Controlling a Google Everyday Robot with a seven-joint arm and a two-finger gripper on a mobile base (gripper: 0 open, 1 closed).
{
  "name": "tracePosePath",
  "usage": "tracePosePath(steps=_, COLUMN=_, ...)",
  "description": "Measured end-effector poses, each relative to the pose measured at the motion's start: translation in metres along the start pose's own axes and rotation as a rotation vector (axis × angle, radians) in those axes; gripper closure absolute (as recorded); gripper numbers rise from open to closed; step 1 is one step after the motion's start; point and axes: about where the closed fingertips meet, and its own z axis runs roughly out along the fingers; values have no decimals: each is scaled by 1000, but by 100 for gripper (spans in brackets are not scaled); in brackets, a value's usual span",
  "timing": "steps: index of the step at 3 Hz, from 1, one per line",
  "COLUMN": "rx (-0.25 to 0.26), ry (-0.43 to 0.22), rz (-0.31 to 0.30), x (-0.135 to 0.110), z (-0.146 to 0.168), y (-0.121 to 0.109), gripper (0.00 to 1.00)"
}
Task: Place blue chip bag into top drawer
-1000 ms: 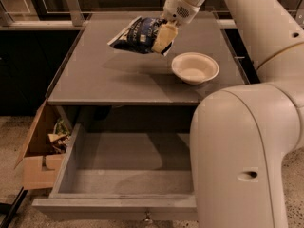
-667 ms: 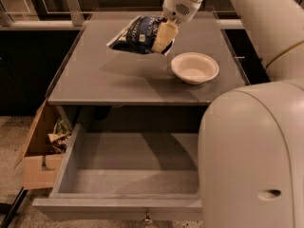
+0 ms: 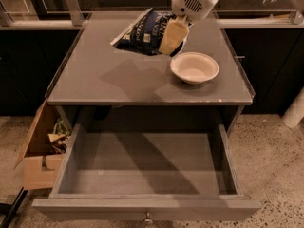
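progress is slow on this one. the two-finger gripper (image 3: 166, 44) is still up over the back of the flat grey wooden tabletop (image 3: 95, 80), cream fingers (image 3: 172, 32) clamped on the right edge of the small crinkly navy blue chip bag (image 3: 141, 31) with white lettering. the bag hangs tilted in the air, just behind the shallow white bowl (image 3: 194, 67). the bag has risen and shifted in the last second. the big change is that the fat white arm that was blocking the right foreground has swung out of view. so the wide grey top drawer (image 3: 142, 172) now shows fully, pulled open. i'd guess the carry forward and down into it comes next. brown cardboard box (image 3: 35, 167) sits on the floor to the left.
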Motion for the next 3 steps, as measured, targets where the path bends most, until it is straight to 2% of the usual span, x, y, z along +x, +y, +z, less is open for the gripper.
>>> tracePosePath(steps=1, rx=76, ry=-12, rz=55, x=17, z=-18, y=31, gripper=100)
tracePosePath(steps=2, rx=119, ry=-68, rz=114, x=47, z=-7, y=63, gripper=100)
tracePosePath(steps=3, rx=131, ry=-89, rz=110, x=46, z=-7, y=69, gripper=100)
